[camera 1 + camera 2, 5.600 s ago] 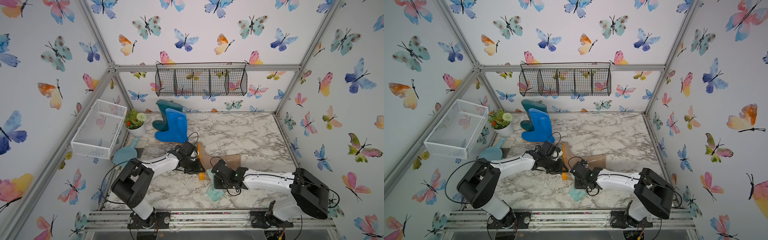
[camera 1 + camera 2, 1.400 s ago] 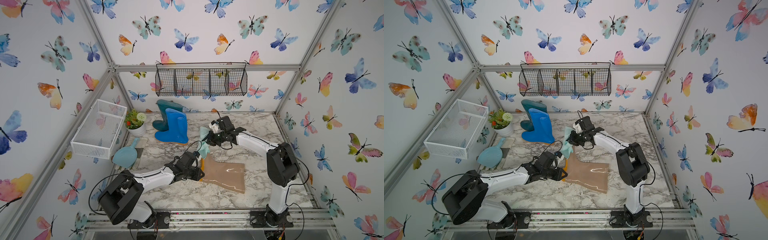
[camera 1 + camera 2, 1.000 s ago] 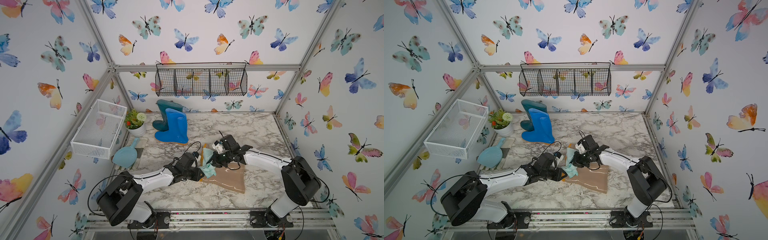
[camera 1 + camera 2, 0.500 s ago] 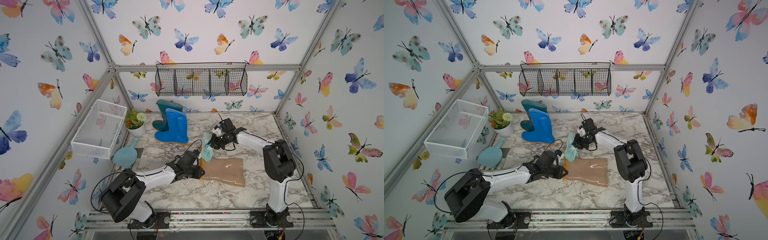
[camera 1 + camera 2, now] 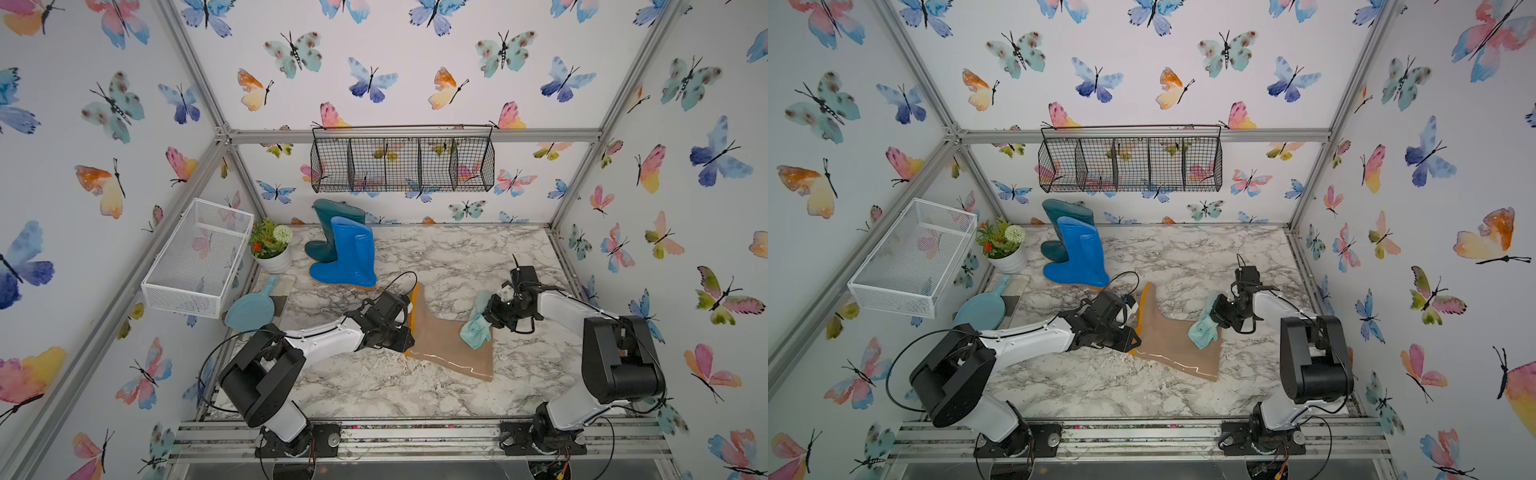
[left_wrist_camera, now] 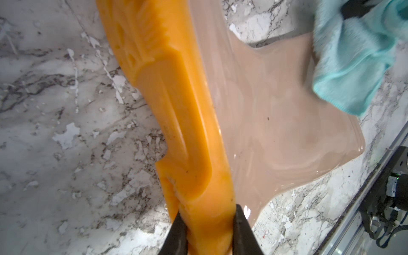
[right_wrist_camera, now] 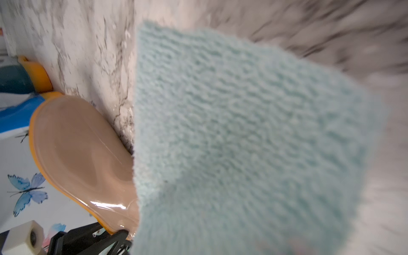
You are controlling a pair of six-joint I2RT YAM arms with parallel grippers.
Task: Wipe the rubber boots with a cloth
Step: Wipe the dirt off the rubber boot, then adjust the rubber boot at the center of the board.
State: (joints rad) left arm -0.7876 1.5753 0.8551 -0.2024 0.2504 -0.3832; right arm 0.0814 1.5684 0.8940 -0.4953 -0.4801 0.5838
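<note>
Beige boot (image 5: 451, 347) lies on its side mid-desk (image 5: 365, 386). Left end effector (image 6: 207, 220) is clamped on the orange sole's heel end. Right end effector (image 5: 490, 311) is pinched shut on the cloth (image 5: 475, 330), which sits on the shaft near its opening. For a good wipe: press cloth flat w/ light force, long strokes opening to toe, left grip firm so boot can't skid.
</note>
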